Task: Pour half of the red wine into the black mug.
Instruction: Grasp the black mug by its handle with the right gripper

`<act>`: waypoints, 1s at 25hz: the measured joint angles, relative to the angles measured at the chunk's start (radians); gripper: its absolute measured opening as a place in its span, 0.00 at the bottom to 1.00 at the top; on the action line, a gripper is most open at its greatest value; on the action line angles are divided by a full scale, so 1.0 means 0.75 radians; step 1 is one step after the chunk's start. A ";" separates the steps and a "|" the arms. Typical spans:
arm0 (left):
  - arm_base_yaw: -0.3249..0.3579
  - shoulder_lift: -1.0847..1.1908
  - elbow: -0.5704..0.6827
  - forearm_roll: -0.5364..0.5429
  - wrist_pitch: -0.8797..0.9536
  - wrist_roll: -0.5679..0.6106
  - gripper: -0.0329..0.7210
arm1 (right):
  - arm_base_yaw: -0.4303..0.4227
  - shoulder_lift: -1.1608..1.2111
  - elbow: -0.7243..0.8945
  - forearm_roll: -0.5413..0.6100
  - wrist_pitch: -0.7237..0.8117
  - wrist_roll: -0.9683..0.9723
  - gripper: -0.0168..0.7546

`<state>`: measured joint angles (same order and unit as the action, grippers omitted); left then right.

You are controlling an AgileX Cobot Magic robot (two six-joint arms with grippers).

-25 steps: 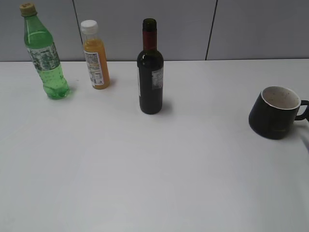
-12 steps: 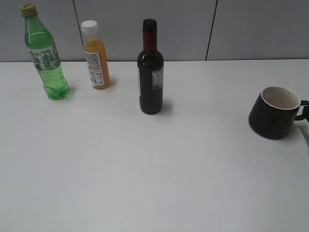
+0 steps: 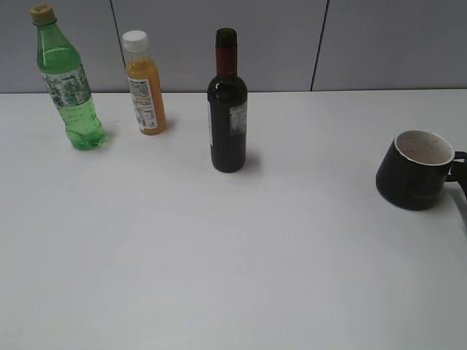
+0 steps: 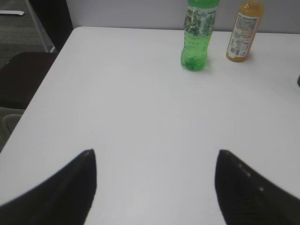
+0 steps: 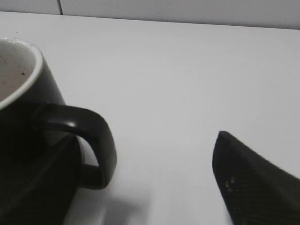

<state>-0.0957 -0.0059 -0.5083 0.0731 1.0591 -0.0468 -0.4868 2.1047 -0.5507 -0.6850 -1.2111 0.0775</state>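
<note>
The red wine bottle (image 3: 228, 117) stands upright and uncapped at the middle back of the white table. The black mug (image 3: 414, 169), speckled white inside, sits at the far right edge and looks slightly tilted. In the right wrist view the mug (image 5: 26, 112) fills the left side. My right gripper (image 5: 149, 136) is open, with its left finger beside the mug's handle (image 5: 101, 140) and its right finger well clear. My left gripper (image 4: 155, 151) is open and empty over bare table. Only the tip of my right gripper shows in the exterior view.
A green plastic bottle (image 3: 67, 80) and an orange juice bottle (image 3: 144, 84) stand at the back left, also in the left wrist view (image 4: 197, 35) (image 4: 243, 30). The table's left edge (image 4: 42, 93) has a dark chair beyond it.
Almost nothing. My right gripper's tip sits a touch closer to the mug's handle at the right edge. The bottles have not moved.
</note>
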 joint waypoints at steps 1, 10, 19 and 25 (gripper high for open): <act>0.000 0.000 0.000 0.000 0.000 0.000 0.82 | 0.000 0.007 -0.009 -0.005 0.000 0.003 0.89; 0.000 0.000 0.000 0.000 0.000 0.000 0.82 | 0.028 0.088 -0.095 -0.023 0.000 0.032 0.89; 0.000 0.000 0.000 0.000 0.000 0.000 0.82 | 0.028 0.152 -0.177 -0.057 -0.012 0.074 0.89; 0.000 0.000 0.000 0.000 0.000 0.000 0.82 | 0.028 0.175 -0.206 -0.076 -0.026 0.090 0.89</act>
<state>-0.0957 -0.0059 -0.5083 0.0731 1.0591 -0.0468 -0.4654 2.2358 -0.7055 -0.7422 -1.2306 0.1447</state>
